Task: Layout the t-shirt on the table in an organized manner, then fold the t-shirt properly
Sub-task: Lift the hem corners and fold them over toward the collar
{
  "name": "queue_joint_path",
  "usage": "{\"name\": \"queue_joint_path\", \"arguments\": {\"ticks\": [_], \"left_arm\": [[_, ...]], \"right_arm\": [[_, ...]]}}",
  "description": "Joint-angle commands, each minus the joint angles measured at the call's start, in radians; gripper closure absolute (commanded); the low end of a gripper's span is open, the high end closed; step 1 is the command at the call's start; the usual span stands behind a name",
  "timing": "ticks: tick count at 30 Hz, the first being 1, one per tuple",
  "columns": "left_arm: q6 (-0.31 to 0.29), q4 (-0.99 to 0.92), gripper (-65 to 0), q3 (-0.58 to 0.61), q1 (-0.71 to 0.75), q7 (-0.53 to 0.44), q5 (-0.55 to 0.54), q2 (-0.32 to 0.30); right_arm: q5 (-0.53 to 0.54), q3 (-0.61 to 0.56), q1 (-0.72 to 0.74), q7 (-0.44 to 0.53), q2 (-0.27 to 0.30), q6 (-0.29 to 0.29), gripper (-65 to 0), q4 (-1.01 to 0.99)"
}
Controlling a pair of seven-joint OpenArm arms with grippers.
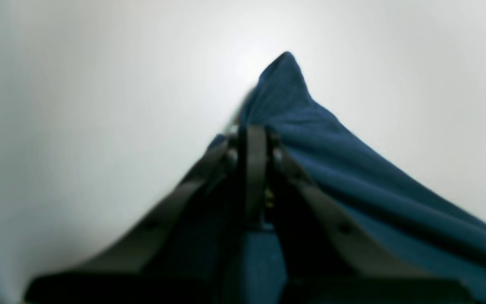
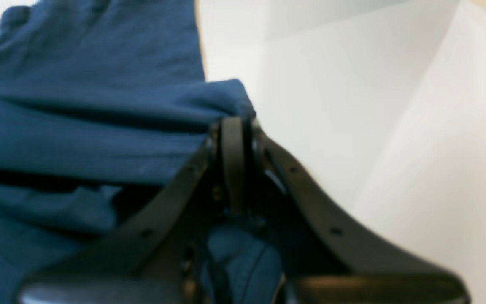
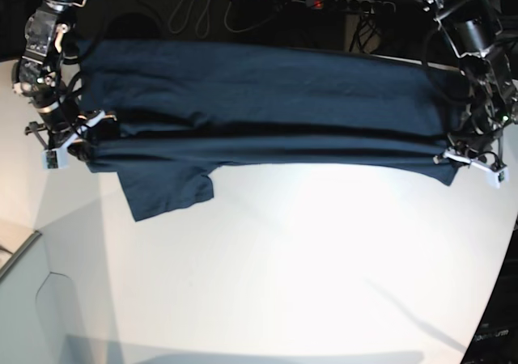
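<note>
1. Cloth first: the t-shirt (image 3: 267, 97) stretches across the far side of the table (image 3: 307, 259), pulled taut between the two arms, with one sleeve (image 3: 166, 190) lying loose on the white top near the base view's left.
2. The left gripper (image 1: 253, 139) is clenched on a bunched edge of navy fabric; a peak of cloth sticks out past its tips.
3. The right gripper (image 2: 232, 126) is likewise clamped on a fold of the shirt, with gathered cloth beside it.
4. Judging by the long ridges running arm to arm, this looks like a lengthwise fold or a spreading pull in progress.
5. To do it well, move both arms together at matched height and pace, so tension stays even.
6. Lower the held edge flat before letting go, or the ridges may set as creases.
7. Watch the loose sleeve; it could end up tucked askew.
</note>
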Motion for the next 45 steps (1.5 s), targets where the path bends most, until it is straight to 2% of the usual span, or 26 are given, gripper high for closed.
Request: {"name": "queue_joint_path", "arguments": {"ticks": [1, 4, 5, 6, 9, 12, 15, 19, 23, 28, 34, 41, 42, 45], "left_arm": [[0.007, 0.015, -0.1, 0.001, 0.002, -0.020, -0.007, -0.018], [0.007, 0.015, -0.3, 0.004, 0.007, -0.014, -0.007, -0.018], [0.007, 0.015, -2.2, 0.004, 0.007, -0.013, -0.007, -0.018], [0.007, 0.015, -4.3, 0.004, 0.008, -0.013, -0.007, -0.018], [0.007, 0.023, -16.9, 0.004, 0.011, -0.013, -0.007, -0.016], [0.007, 0.024, -27.6, -0.003, 0.011, -0.013, -0.007, -0.016], [0.007, 0.026, -31.9, -0.003, 0.011, -0.013, -0.009, -0.021], [0.007, 0.100, -31.7, -0.005, 0.030, -0.013, -0.009, -0.023], [0.007, 0.162, -31.7, -0.005, 0.031, -0.014, -0.009, -0.021], [0.007, 0.035, -31.7, 0.003, -0.064, -0.022, 0.010, -0.024], [0.007, -0.128, -31.7, 0.004, -0.183, -0.028, 0.088, -0.030], [0.010, -0.224, -31.3, 0.004, -0.219, -0.075, 0.165, -0.029], [0.010, -0.232, -30.0, 0.004, -0.219, -0.082, 0.165, -0.029], [0.009, -0.250, -20.9, 0.004, -0.219, -0.091, 0.162, -0.029]], "right_arm": [[0.010, 0.003, 0.006, 0.024, 0.006, 0.009, 0.0, 0.014], [0.007, 0.002, 0.005, 0.023, -0.001, 0.009, 0.0, 0.014], [0.007, -0.011, 0.005, 0.018, -0.001, 0.009, 0.0, 0.014], [0.005, -0.031, 0.005, 0.015, -0.001, 0.009, 0.0, 0.014], [0.003, -0.074, -0.009, 0.014, 0.004, 0.009, -1.1, 0.015], [0.003, -0.075, -0.018, 0.014, 0.004, 0.009, -9.7, 0.032], [0.003, -0.074, -0.020, 0.015, 0.004, 0.009, -19.1, 0.038], [0.005, -0.069, -0.023, 0.020, 0.004, 0.009, -25.6, 0.058], [0.007, -0.069, -0.023, 0.015, 0.001, 0.009, -25.8, 0.101], [0.007, -0.069, -0.017, 0.015, -0.001, 0.009, -25.8, 0.110], [0.005, -0.069, -0.014, 0.015, -0.001, 0.009, -26.0, 0.109], [0.005, -0.069, -0.012, 0.015, -0.001, 0.009, -26.0, 0.109], [0.005, -0.069, -0.012, 0.015, -0.001, 0.009, -26.0, 0.109], [0.005, -0.069, -0.009, 0.015, -0.001, 0.009, -26.0, 0.110]]}}
